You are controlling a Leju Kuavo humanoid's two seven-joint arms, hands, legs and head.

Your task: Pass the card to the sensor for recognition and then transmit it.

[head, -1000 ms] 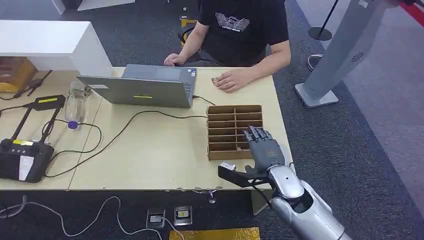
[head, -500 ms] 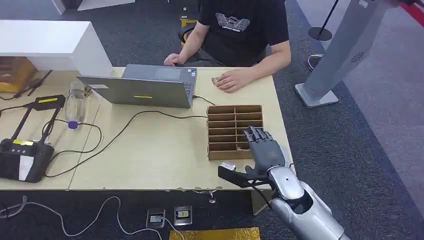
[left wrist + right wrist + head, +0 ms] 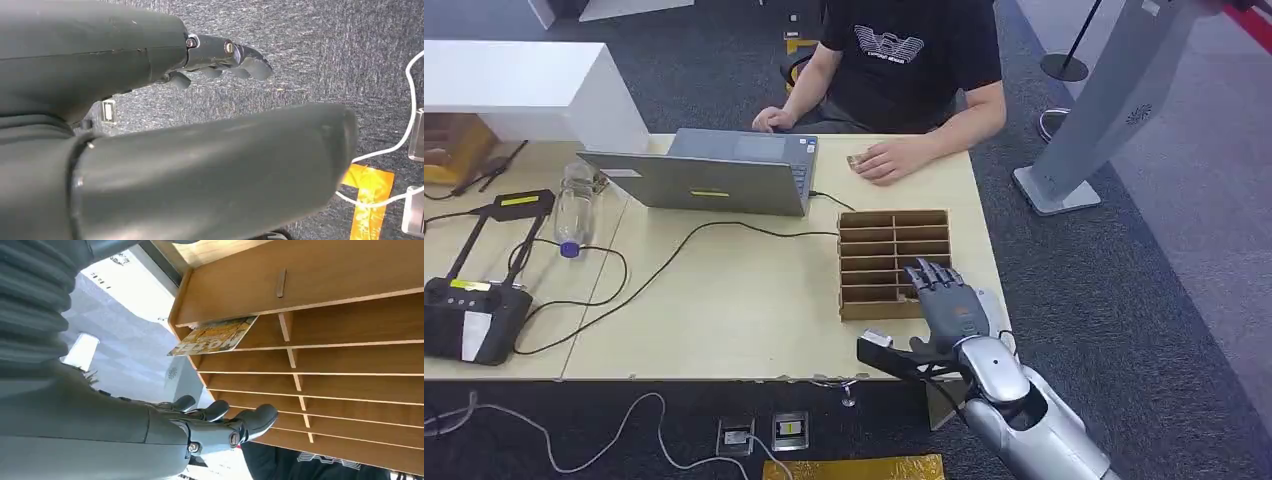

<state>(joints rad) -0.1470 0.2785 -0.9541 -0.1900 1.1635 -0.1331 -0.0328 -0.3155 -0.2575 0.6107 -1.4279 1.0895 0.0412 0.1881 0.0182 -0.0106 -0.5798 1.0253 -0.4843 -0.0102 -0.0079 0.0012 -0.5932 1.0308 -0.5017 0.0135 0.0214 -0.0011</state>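
Note:
A wooden slotted card box (image 3: pixel 879 245) stands near the right edge of the table. In the right wrist view a yellow printed card (image 3: pixel 215 336) lies slanted in one slot of the box (image 3: pixel 350 365), sticking out past its side. My right hand (image 3: pixel 946 303) hovers at the box's near right corner with its fingers (image 3: pixel 255 420) stretched out and nothing in them, a short way from the card. My left hand (image 3: pixel 220 55) hangs over the dark carpet, fingers apart and holding nothing.
A person in a black shirt (image 3: pixel 909 60) sits at the far side, one hand beside a small tan object (image 3: pixel 856 160). A laptop (image 3: pixel 704 180), a bottle (image 3: pixel 574 205), a black controller (image 3: pixel 469 315) and cables lie to the left. A grey stand (image 3: pixel 1094 110) rises at the right.
My right hand has slid a little toward the table's near edge and slightly left. Everything else stays where it was.

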